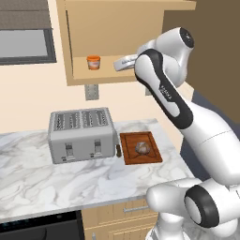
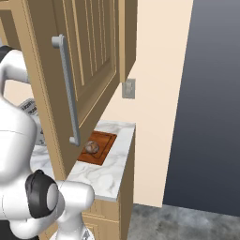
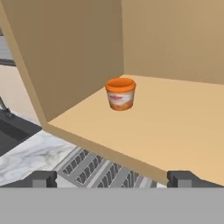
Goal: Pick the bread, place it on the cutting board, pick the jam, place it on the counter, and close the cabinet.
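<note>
The bread sits on the cutting board, which lies on the counter just right of a silver four-slot toaster. From the right base view the same loaf rests near the middle of the board, partly behind the edge of the open cabinet door with its long metal handle.

The jam stands upright on the shelf of the cabinet, toward the left of the opening. The arm reaches up to shelf height — the gripper points leftward into the cupboard, well apart from the jar. In the hand view the jam is upright ahead on the shelf, and the gripper shows its two dark fingertips set wide apart at the bottom, nothing between them. Below the shelf edge the toaster slots show, and what is probably the marble worktop to the left — the angle makes it hard to be sure
</note>
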### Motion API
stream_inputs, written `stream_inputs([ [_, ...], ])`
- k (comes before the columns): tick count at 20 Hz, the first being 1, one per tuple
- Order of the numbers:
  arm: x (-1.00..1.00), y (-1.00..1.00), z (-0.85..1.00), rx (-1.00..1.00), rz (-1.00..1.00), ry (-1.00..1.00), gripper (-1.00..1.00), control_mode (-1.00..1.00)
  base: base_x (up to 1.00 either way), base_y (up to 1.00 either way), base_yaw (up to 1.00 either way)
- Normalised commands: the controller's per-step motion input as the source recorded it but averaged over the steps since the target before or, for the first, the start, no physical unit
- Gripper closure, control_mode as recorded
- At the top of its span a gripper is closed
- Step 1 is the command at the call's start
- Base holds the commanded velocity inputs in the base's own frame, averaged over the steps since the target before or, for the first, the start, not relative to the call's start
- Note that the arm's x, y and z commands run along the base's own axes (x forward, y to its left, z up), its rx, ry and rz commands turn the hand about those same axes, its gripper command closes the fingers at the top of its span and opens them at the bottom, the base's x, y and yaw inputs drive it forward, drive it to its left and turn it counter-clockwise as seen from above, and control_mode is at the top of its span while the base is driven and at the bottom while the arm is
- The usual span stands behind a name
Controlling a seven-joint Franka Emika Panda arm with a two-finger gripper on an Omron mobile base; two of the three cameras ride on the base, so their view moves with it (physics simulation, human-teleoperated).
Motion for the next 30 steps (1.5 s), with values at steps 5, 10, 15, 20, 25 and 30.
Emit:
stream_inputs([
  [5, 0.15, 0.12, -0.06, 0.0, 0.06, 0.0, -1.0, -1.0, 0.0, 0.0, 0.0],
  [10, 0.18, 0.05, 0.0, 0.0, 0.04, 0.0, -1.0, -1.0, 0.0, 0.0, 0.0],
  [15, 0.19, 0.02, 0.0, 0.0, 0.03, 0.0, -1.0, -1.0, 0.0, 0.0, 0.0],
  [20, 0.16, 0.05, 0.0, 0.0, 0.03, 0.0, -1.0, -1.0, 0.0, 0.0, 0.0],
  [25, 0.14, 0.1, 0.0, 0.0, 0.02, -0.02, -1.0, -1.0, 0.0, 0.0, 0.0],
  [30, 0.19, 0.19, 0.0, 0.0, 0.02, -0.02, -1.0, -1.0, 0.0, 0.0, 0.0],
])
